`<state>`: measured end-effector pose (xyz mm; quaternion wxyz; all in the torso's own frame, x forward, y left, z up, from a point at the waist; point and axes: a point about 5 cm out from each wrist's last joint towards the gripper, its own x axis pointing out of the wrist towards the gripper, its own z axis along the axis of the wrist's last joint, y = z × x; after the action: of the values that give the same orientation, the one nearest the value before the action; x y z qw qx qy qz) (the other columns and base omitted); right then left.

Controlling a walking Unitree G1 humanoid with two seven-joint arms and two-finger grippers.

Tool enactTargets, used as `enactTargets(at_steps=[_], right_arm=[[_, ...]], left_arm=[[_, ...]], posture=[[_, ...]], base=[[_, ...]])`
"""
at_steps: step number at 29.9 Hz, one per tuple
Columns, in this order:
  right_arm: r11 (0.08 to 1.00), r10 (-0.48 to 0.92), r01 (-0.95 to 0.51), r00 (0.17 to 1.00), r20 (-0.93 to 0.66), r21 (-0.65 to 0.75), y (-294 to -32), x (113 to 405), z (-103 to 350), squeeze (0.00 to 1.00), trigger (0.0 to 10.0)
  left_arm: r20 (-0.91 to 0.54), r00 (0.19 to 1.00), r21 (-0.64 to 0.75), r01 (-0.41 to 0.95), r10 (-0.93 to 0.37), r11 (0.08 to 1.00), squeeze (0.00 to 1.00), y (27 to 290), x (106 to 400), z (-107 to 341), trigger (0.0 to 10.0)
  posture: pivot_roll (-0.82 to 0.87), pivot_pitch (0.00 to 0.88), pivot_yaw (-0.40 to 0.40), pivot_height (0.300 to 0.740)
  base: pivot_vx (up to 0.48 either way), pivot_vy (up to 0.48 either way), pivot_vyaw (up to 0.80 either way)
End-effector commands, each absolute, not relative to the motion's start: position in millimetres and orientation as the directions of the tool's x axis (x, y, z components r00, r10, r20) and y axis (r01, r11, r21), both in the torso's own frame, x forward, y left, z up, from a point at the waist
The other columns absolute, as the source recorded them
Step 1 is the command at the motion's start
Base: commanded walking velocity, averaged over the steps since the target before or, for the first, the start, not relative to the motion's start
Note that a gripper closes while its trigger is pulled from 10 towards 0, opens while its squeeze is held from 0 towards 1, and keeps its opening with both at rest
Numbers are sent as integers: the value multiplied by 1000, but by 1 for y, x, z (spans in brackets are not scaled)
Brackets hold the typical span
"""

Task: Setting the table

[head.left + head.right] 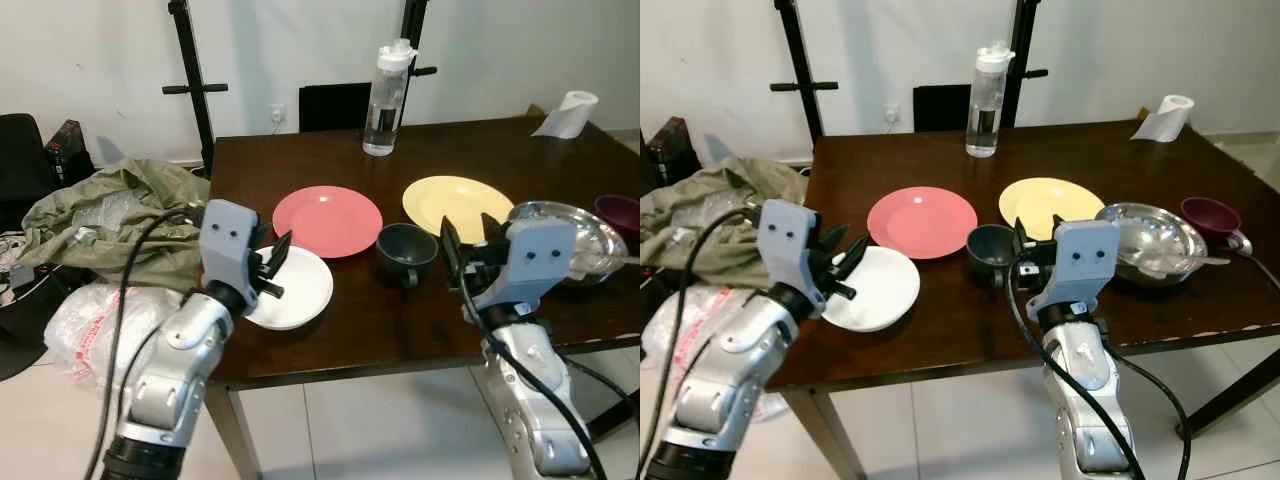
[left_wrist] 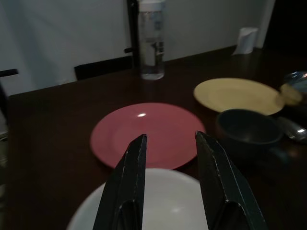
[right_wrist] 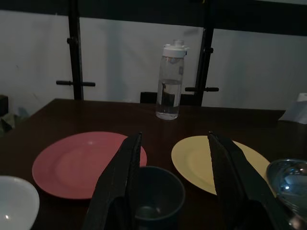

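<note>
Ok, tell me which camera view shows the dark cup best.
The right eye view: the dark cup sits whole and well lit between the pink plate and the yellow plate, handle visible. The left eye view shows it similarly, near the right gripper. Both wrist views are dim; the right wrist view's fingers partly hide it.

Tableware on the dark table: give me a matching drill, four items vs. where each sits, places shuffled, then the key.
Items
1. white plate
2. pink plate
3. dark mug
4. water bottle

Places
A. far side of the table, near the wall
B. between the pink plate and the yellow plate, ahead of the right gripper
C. near front edge, under the left gripper
D. just beyond the white plate

Pairs: 1-C, 2-D, 3-B, 4-A
</note>
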<state>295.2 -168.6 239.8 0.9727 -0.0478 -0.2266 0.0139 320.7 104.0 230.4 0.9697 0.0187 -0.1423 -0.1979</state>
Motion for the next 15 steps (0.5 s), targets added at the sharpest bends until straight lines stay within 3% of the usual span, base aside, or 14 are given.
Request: enactTargets(at_steps=[1,15], right_arm=[[994,49,-3,908,416,-112,-172,296,233,0,10000],[995,47,-2,899,435,-102,-167,296,238,0,10000]], left_arm=[[270,878,103,383,-396,918,0,97,317,226,10000],[281,873,74,394,-398,916,0,89,320,227,10000]], posture=[[-78,77,40,740],[-118,70,70,740]], base=[[0,0,0],[0,0,0]])
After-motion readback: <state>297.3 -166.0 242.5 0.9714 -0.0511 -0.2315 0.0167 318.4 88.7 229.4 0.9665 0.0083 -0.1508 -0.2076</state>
